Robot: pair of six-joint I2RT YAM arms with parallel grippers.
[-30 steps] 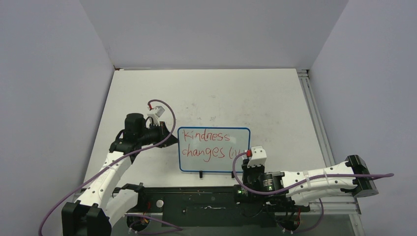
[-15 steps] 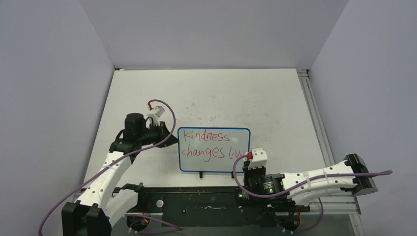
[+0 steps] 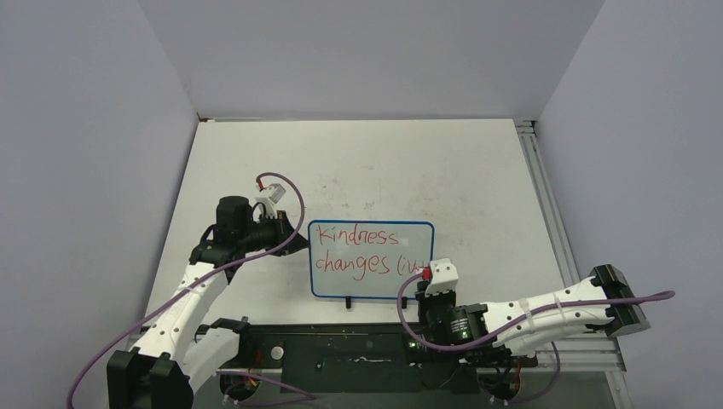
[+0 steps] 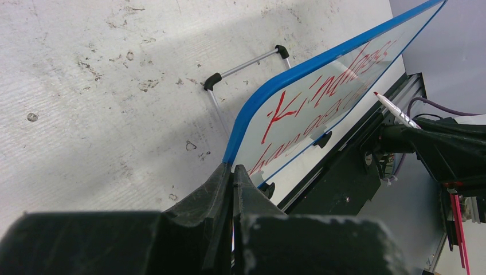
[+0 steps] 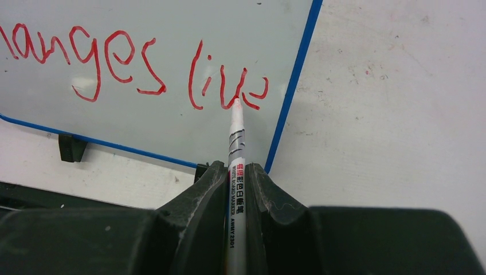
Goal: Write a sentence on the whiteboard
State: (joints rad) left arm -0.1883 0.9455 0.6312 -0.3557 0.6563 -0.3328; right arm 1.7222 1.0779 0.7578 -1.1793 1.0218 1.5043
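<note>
Right tool (image 5: 236, 172) grips slim marker (image 5: 235, 133) at glossy whiteboard (image 5: 114, 123).

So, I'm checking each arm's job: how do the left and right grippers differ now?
The left gripper is shut on the whiteboard's blue left edge; the right gripper is shut on a marker. The left gripper sits at the board's side, the right gripper at its near right corner, marker tip at the last red word. Both are closed on something.
</note>
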